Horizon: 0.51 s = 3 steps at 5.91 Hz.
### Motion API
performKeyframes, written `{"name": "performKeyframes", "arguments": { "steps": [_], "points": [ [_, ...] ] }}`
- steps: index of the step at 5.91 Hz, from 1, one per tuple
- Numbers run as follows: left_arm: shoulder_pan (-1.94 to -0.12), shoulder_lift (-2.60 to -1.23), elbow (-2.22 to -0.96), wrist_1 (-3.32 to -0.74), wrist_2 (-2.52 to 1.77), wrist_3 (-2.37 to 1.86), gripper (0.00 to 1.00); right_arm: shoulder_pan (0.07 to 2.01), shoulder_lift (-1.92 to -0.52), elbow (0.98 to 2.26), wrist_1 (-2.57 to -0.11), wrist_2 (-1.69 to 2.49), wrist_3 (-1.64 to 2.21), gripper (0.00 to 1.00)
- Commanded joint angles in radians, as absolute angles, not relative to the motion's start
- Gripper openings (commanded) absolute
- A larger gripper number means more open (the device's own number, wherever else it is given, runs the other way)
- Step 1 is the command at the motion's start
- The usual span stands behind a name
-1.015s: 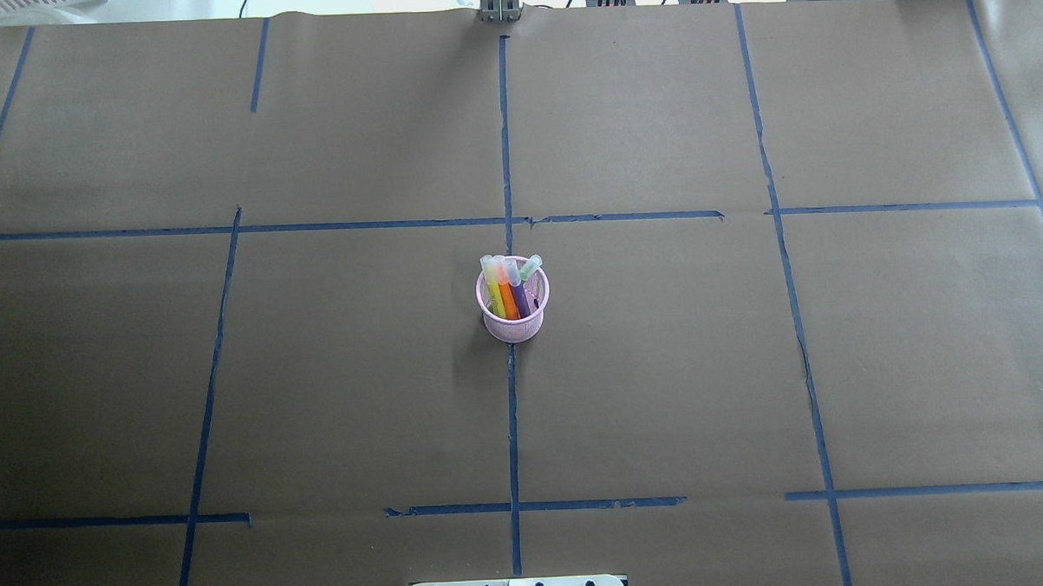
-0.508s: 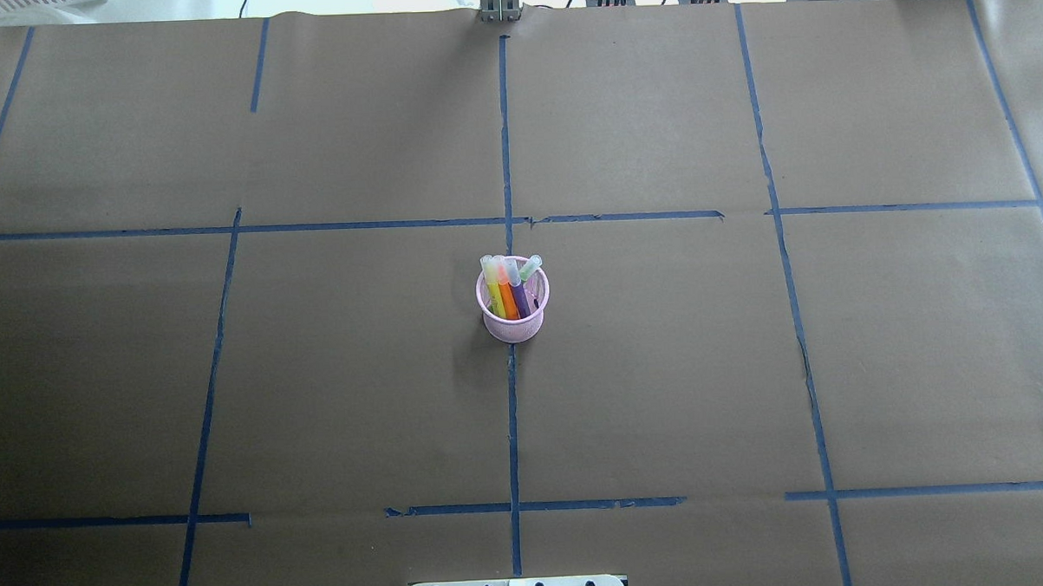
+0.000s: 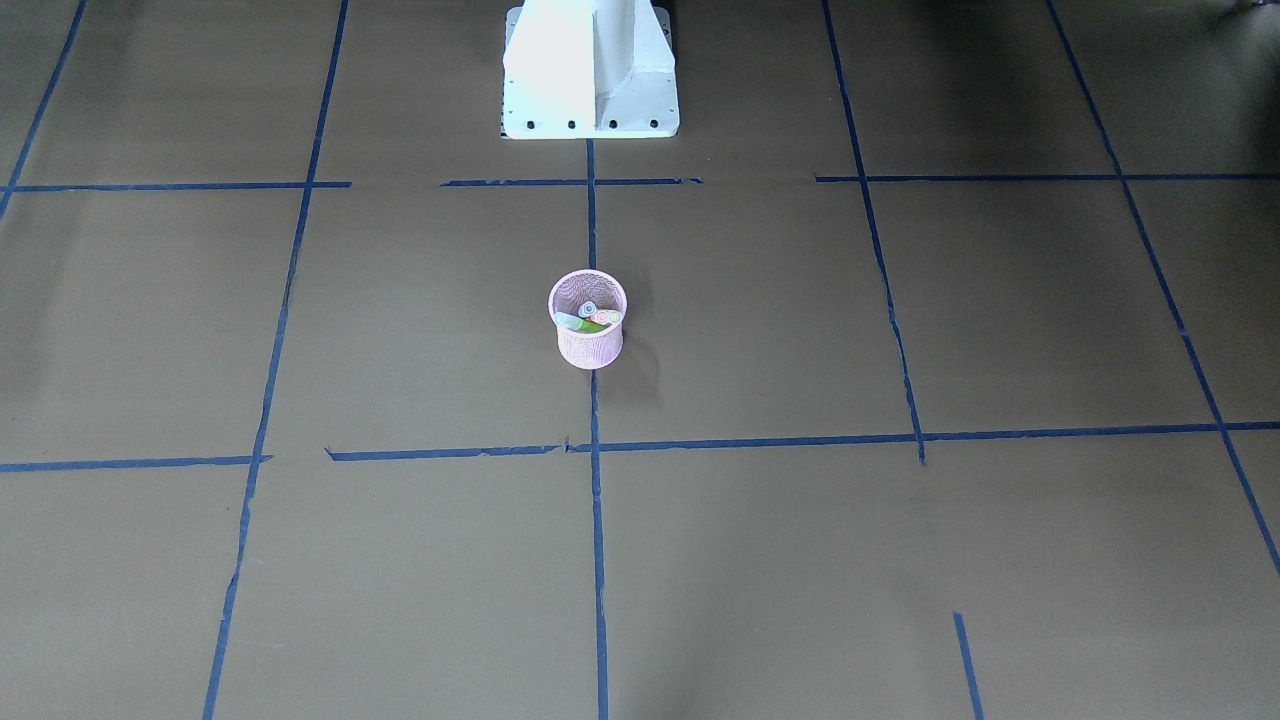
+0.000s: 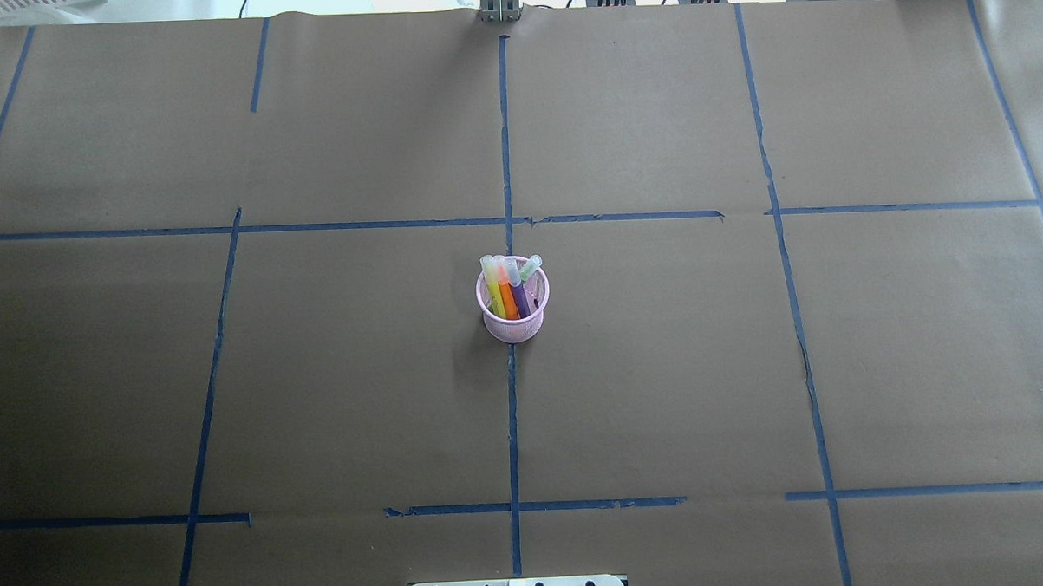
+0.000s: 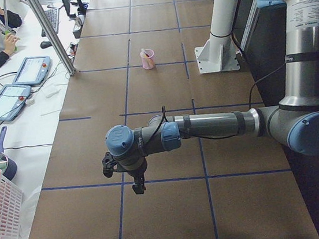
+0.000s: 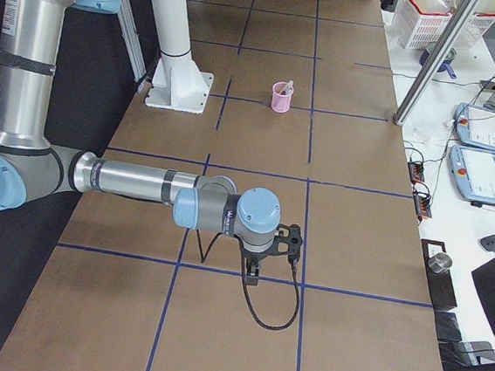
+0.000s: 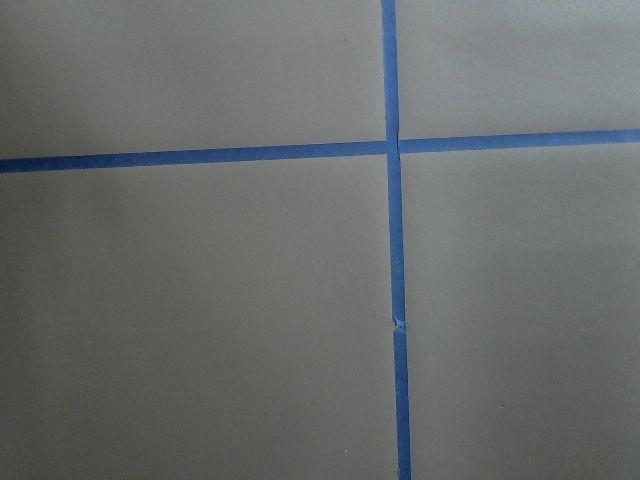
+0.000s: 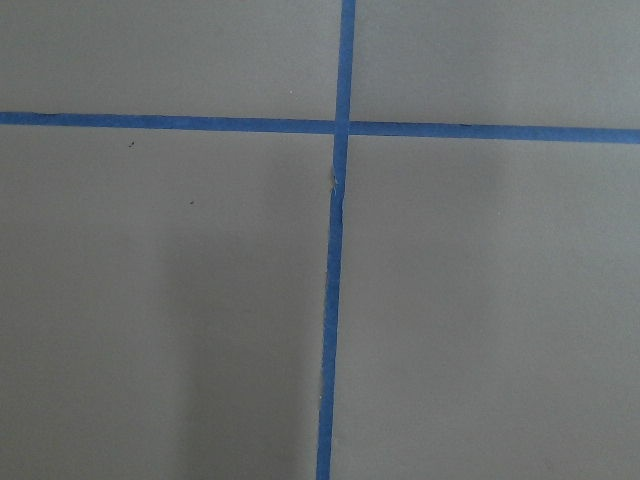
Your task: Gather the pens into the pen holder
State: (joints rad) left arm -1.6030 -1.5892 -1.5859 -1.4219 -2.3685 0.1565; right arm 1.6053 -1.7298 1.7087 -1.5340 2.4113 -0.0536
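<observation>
You've got the small round pink wire-mesh pen holder point(image 4: 514, 330) upright mid-table point(image 4: 663, 366), on a blue tape line point(image 4: 513, 415). Slim marker pens point(image 4: 509, 300) w/ pale caps lean inside it, incl. orange & purple. Left hand point(image 5: 137, 186) & right hand point(image 6: 252, 272) hang well apart from it; both are wide open.

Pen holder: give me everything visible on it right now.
The pen holder is a small round pink wire-mesh cup, slightly tapered toward its base, standing upright. It sits on the brown paper-covered table, on the centre blue tape line, near the table's middle. Inside stand pens, orange and purple among them, leaning on the rim away from the robot, pale caps poking above it. Nothing else touches it.
</observation>
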Motion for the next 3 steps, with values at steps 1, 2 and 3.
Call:
{"name": "performKeyframes", "arguments": {
  "steps": [1,2,3],
  "points": [
    [-1.603,-1.589,-1.585,-1.422,-2.368,0.156,1.00,1.605,-1.730,1.709,-1.534,2.416,-0.054,1.00],
    [-1.603,-1.589,-1.585,-1.422,-2.368,0.156,1.00,1.605,-1.732,1.709,-1.531,2.416,-0.054,1.00],
    [-1.603,-1.592,-1.585,-1.422,-2.368,0.156,1.00,1.605,-1.732,1.707,-1.528,2.416,-0.054,1.00]
  ]
}}
